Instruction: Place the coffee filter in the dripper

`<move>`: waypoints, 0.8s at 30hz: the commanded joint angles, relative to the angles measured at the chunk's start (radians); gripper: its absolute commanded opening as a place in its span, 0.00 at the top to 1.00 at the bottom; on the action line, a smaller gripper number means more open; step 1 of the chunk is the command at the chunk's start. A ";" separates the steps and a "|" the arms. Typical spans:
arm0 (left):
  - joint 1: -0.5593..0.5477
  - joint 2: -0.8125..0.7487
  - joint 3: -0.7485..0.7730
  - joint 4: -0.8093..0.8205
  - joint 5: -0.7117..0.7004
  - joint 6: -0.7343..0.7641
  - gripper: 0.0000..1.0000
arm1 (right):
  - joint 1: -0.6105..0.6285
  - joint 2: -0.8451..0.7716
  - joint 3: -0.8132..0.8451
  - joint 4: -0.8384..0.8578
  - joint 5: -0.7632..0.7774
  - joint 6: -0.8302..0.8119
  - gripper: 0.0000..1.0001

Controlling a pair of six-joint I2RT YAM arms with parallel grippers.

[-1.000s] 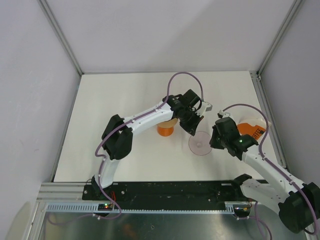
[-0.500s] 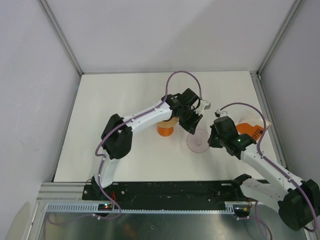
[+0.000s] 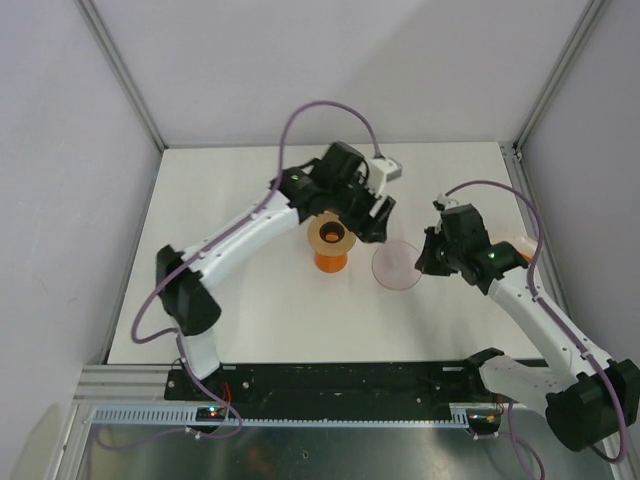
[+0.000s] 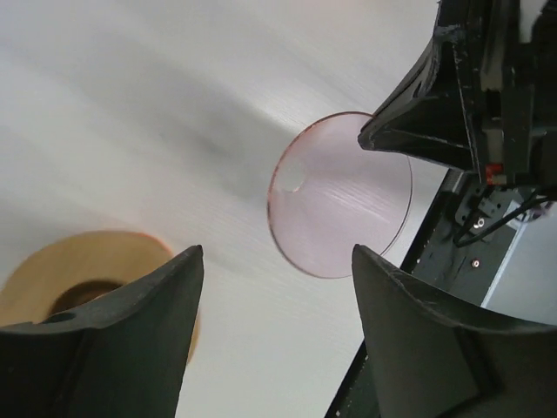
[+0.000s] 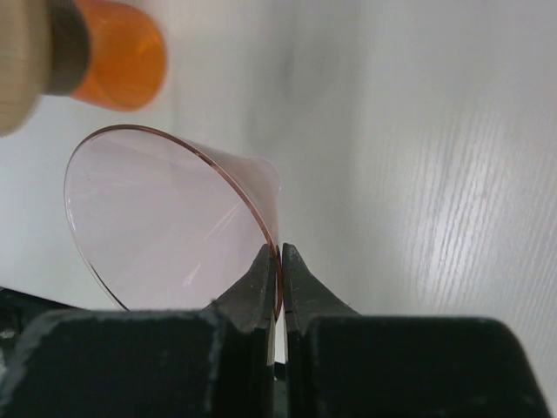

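- In my left wrist view, the orange cup [image 4: 87, 270] at lower left is blurred, and a finger [image 4: 122, 340] of the left gripper [image 4: 277, 251] covers its lower part.
- There I lose the filter's [image 4: 339, 196] upper right rim behind the right gripper [image 4: 374, 135].
- In my right wrist view, the upper left edge crops the orange cup [image 5: 117, 52].

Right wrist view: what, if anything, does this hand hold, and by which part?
The right hand pinches the coffee filter by the edge of its wide rim.

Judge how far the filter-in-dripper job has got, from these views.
Done: the right gripper is shut on the rim of the filter. In hand: it holds the filter tilted, while the left gripper hangs open and empty. Left: the coffee filter is not yet in the dripper, so seating it remains.
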 commanded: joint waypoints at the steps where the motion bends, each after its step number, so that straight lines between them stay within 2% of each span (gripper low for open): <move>1: 0.094 -0.141 0.030 -0.005 -0.003 0.022 0.26 | -0.029 0.039 0.164 -0.029 -0.155 -0.047 1.00; 7: 0.196 -0.264 -0.001 -0.017 -0.028 0.074 0.23 | -0.020 0.145 0.362 -0.034 -0.236 -0.036 1.00; 13: 0.303 -0.343 -0.029 -0.018 0.002 0.073 0.21 | 0.033 0.298 0.537 -0.006 -0.235 -0.021 1.00; 17: 0.357 -0.366 -0.052 -0.018 0.023 0.069 0.21 | 0.081 0.416 0.651 0.001 -0.226 -0.017 1.00; 24: 0.427 -0.360 -0.097 -0.017 0.059 0.065 0.21 | 0.148 0.595 0.864 -0.117 -0.173 -0.051 1.00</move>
